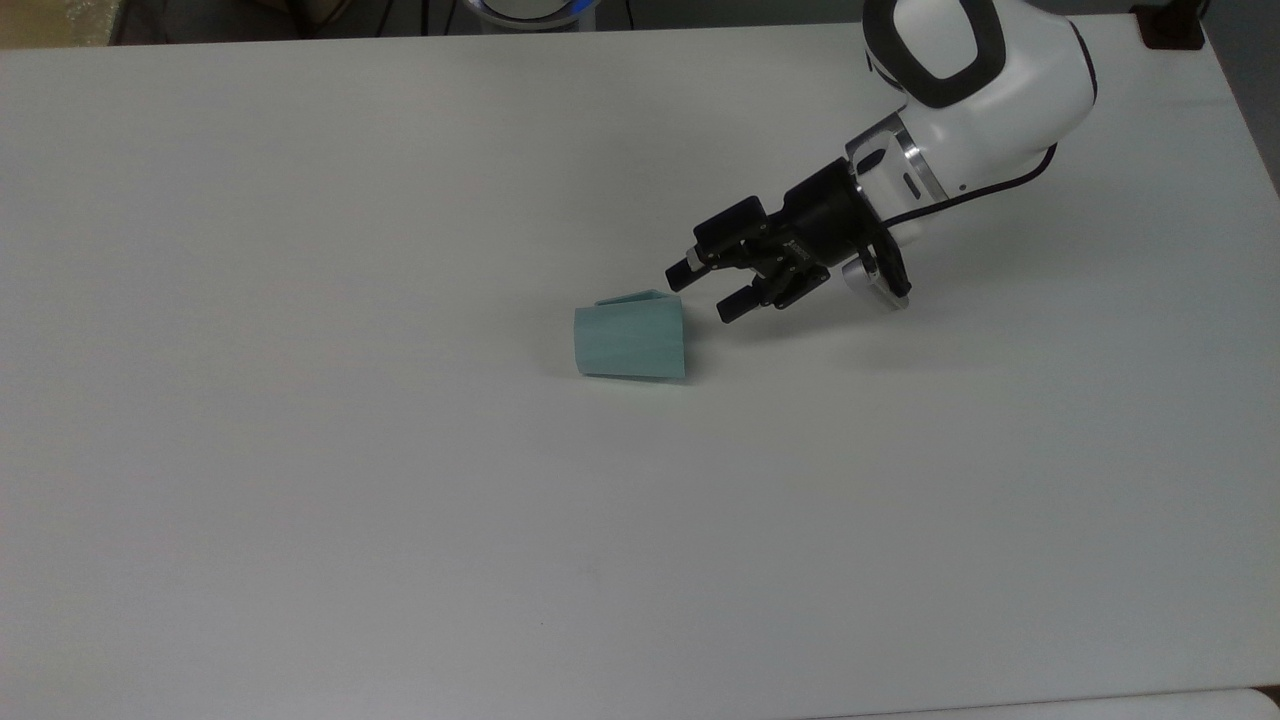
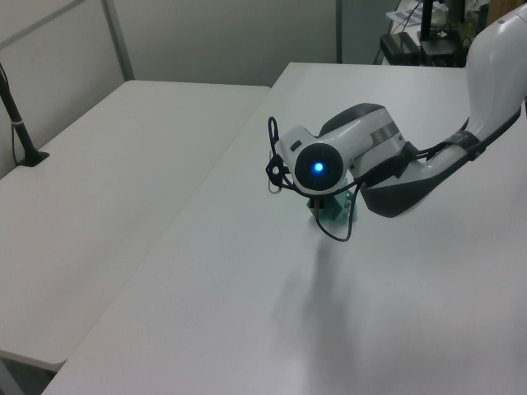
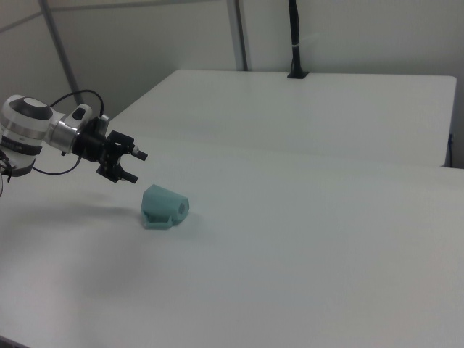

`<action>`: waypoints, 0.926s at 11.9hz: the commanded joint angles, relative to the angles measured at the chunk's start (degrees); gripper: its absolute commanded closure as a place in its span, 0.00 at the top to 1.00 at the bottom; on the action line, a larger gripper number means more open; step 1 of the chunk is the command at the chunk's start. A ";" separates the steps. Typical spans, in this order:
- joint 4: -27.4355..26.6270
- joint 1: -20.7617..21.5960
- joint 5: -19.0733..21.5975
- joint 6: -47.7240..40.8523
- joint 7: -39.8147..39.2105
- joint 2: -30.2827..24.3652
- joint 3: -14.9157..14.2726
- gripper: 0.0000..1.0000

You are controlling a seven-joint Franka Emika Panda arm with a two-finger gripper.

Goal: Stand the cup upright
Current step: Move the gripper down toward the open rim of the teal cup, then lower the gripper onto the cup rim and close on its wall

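Cup: the cup (image 1: 630,340) lies on its side near the middle of the table (image 1: 300,450), wide rim toward 3 o'clock in the top view, narrow base toward 9 o'clock.
Handle: a small tab sits on the upper edge in the top view; in the right view (image 3: 165,206) it seems to point sideways.
Gripper: the gripper (image 1: 703,290) sits just beside the rim, at about 2 o'clock from the cup in the top view, not touching it.
Fingers: the two black fingers (image 1: 685,270) are spread apart and grip nothing.
Arm: the arm (image 1: 970,90) reaches in low from 2 o'clock in the top view; in the left view its wrist (image 2: 329,169) covers most of the cup.
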 commanded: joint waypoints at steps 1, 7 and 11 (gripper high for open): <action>0.94 1.71 -2.85 -4.04 4.13 1.74 -1.04 1.00; 0.68 1.62 -2.94 -5.80 6.44 3.67 -0.51 1.00; 0.59 0.57 -2.94 -5.63 6.44 5.78 -0.51 1.00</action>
